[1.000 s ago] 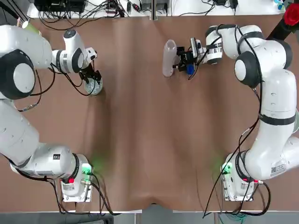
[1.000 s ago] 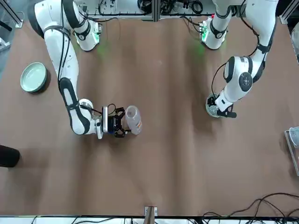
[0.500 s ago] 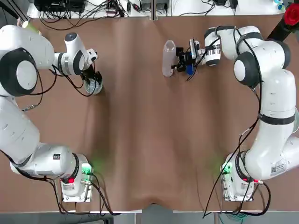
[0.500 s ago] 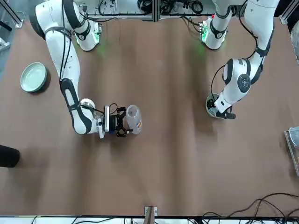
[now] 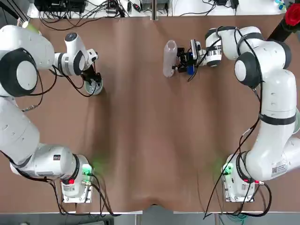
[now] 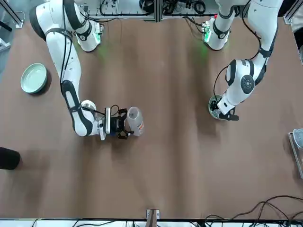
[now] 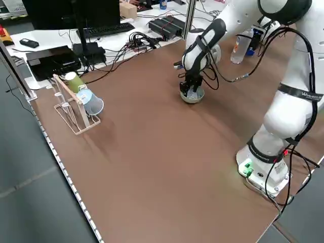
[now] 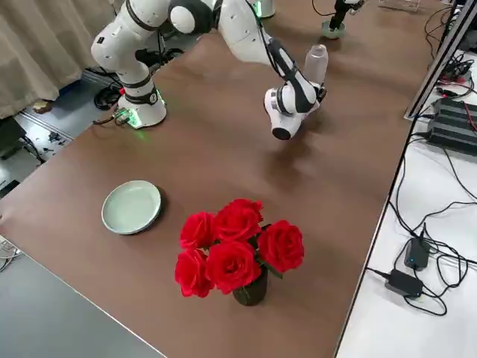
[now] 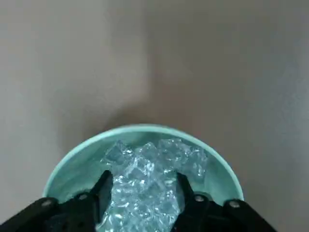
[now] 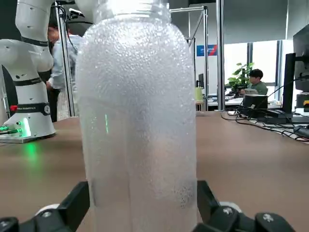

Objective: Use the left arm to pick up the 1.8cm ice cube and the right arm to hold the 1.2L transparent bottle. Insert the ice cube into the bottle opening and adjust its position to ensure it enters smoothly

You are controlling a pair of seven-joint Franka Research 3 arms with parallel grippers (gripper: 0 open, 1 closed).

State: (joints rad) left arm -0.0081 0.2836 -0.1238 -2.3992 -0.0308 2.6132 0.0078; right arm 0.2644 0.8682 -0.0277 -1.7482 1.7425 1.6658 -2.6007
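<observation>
The clear bottle (image 5: pixel 169 59) stands upright on the far side of the table, its opening (image 5: pixel 170 45) uncapped. My right gripper (image 5: pixel 181 60) lies low and level at its base. It is open, with a finger (image 10: pixel 76 203) on each side of the bottle (image 10: pixel 140 121). My left gripper (image 5: pixel 92 79) points down into a small teal bowl (image 5: pixel 95 88) heaped with ice cubes (image 9: pixel 145 181). It is open, fingertips (image 9: pixel 104 185) sunk in the pile, and no single cube is held apart.
A pale green bowl (image 6: pixel 34 78) and a vase of red roses (image 8: pixel 238 246) sit towards the robot's right edge. A wooden cup rack (image 7: pixel 76 104) stands near the left edge.
My right gripper has edged slightly closer around the bottle's base. The left gripper has shifted a little over the ice bowl. The bottle has not moved.
</observation>
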